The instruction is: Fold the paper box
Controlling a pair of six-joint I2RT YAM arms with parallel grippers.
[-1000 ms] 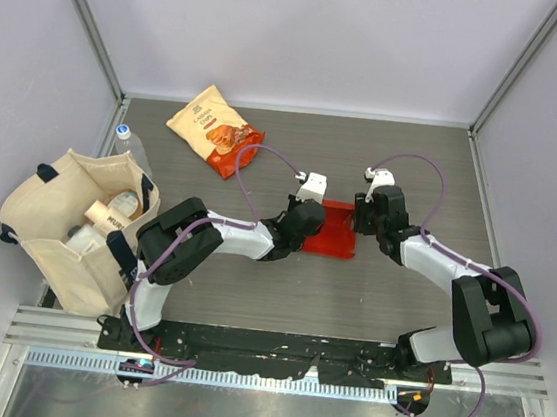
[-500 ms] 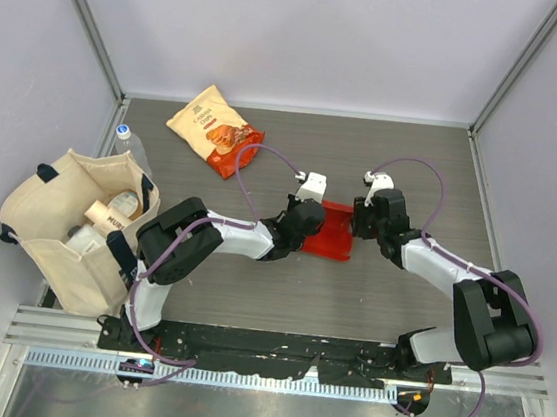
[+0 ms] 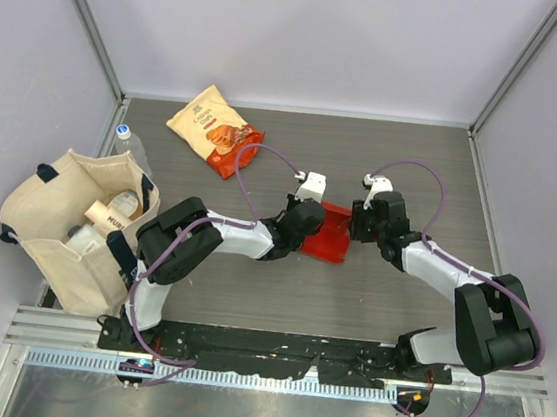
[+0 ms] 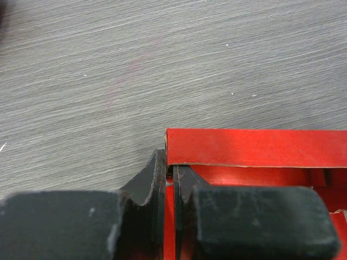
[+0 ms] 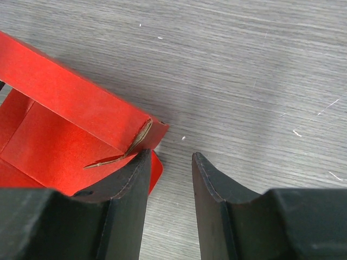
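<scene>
the paper box (image 3: 329, 236) lies mid-way across the table (image 3: 414, 164), between both arms. the left gripper (image 4: 169, 172) is pinched nearly closed on one red wall. the right gripper (image 5: 169, 162) is slightly parted and holds nothing, one finger against the box corner.

— What sits between the fingers of the right tool (image 5: 171, 160)?
— Only bare grey surface (image 5: 260, 81); the jaws stand apart.
— And the paper box (image 5: 70, 103)?
— Its red corner, with one loose flap edge gaping, lies at one fingertip (image 5: 142, 162), outside the gap. I cannot tell whether they touch.
</scene>
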